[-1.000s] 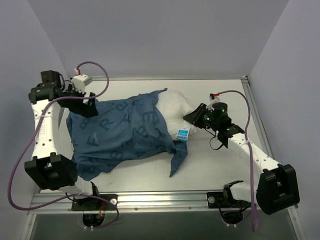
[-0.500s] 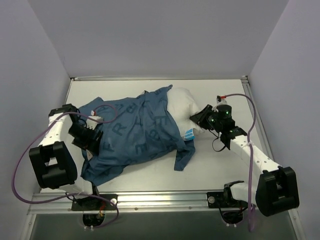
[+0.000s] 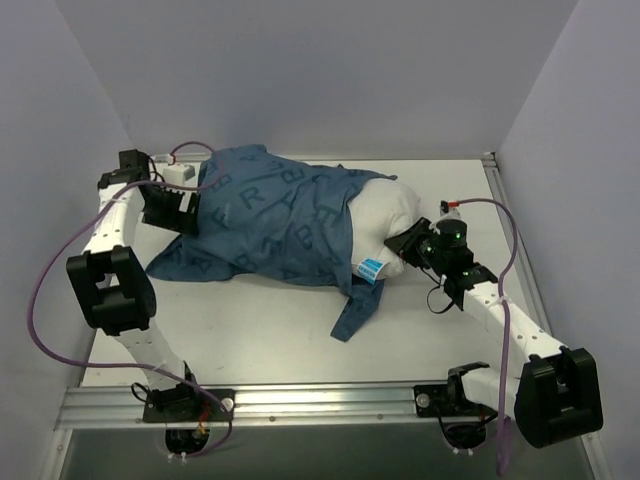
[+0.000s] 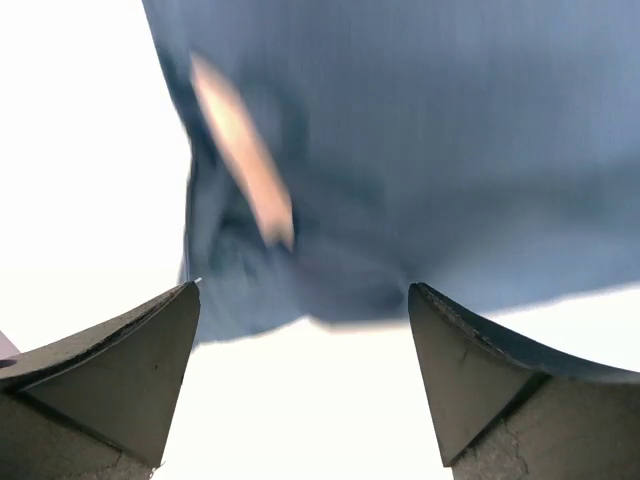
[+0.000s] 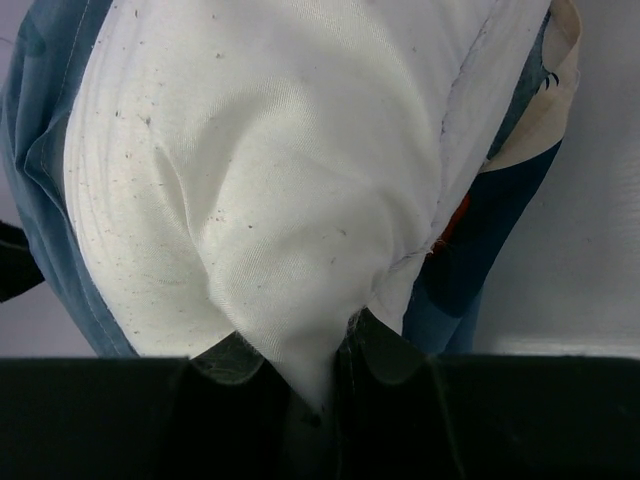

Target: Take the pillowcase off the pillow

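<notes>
Right claw (image 3: 403, 244): pinching tight on the nearest end of the white pillow (image 3: 385, 210). Left claw (image 3: 180, 212): gaping wide, holding nothing; printed blue pillowcase (image 3: 275, 215) lying just ahead, stretching lengthwise toward the right claw.

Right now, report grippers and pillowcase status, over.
Left gripper open at left end of pillowcase. Right gripper shut on pillow, bare end. Pillowcase covers most of pillow. No obstruction visible.
</notes>
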{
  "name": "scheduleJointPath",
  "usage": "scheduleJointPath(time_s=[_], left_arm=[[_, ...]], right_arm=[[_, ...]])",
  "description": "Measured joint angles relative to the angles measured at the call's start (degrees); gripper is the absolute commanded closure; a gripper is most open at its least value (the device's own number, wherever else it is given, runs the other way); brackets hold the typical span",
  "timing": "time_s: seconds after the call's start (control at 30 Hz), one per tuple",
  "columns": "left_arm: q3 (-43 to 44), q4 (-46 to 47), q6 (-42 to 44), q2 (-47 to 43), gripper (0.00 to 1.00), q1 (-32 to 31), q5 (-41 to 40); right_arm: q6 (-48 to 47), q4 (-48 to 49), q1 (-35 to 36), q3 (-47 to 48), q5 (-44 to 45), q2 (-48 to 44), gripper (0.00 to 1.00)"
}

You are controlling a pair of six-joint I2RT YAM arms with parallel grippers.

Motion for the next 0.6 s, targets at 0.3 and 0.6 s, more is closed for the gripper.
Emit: scheduleJointPath(time_s=[0.3,0.6], left_arm=[[-18.9,-0.9,9.1,-15.3,0.06,4.5,0.3],[-23.2,10.7,2.3,-8.2,0.04,-2.1,0.4]], right_arm=[[-0.1,0.6,0.0,0.0,-0.2,0.2,1.00],[-0.2,0.5,0.0,0.0,-0.3,0.2,1.00]])
